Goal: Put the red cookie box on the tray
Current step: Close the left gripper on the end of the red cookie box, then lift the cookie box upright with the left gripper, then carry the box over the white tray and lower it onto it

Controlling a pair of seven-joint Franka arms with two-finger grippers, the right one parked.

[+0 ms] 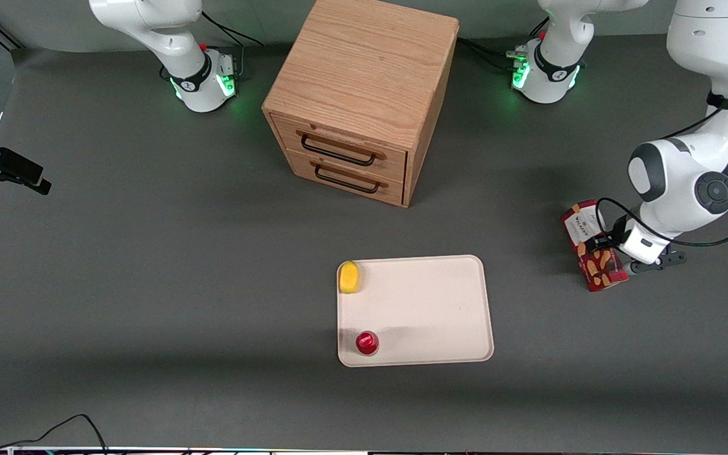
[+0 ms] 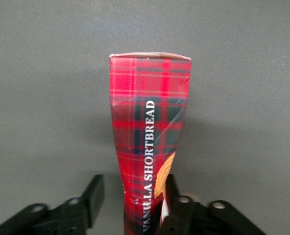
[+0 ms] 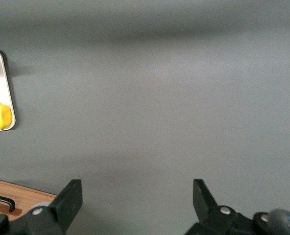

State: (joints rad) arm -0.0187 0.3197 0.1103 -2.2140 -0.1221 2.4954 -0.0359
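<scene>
"VANILLA SHORTBREAD" red cookie box (image 2: pixel 147 161) beside tool (image 2: pixel 130 200)

left arm low at its own end of the table, wrist bent down

Left gripper (image 1: pixel 610 253) sits low over the table (image 1: pixel 149 265), well off to the working arm's end, elbow joint bulked above it. In the wrist view one finger (image 2: pixel 173 196) presses the red cookie box (image 2: pixel 147 161); the other finger (image 2: pixel 93 196) stands apart from it, gap visible. Jaws not closed on the carton.
</scene>
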